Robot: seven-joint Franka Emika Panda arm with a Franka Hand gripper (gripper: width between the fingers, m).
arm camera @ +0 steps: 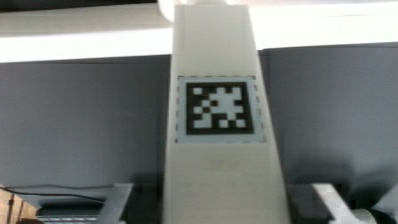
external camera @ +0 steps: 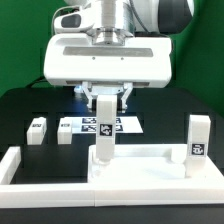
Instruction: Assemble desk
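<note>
At the exterior view's left end of the white tabletop (external camera: 150, 166), the gripper (external camera: 105, 99) is clenched on the upper part of an upright leg (external camera: 103, 132). The foot of this leg is close to the tabletop's corner, but I cannot tell whether it is seated in a hole. In the wrist view this leg (arm camera: 222, 60) fills the middle, its black-and-white tag (arm camera: 217, 107) facing the camera, and a grey finger (arm camera: 128, 204) shows low beside it. A second leg (external camera: 199, 137) stands upright on the tabletop toward the exterior view's right. Two more legs (external camera: 38, 128) (external camera: 66, 131) lie apart on the black table (external camera: 20, 108), beside the marker board (external camera: 120, 126). A low white wall (external camera: 18, 168) borders the near side.
</note>
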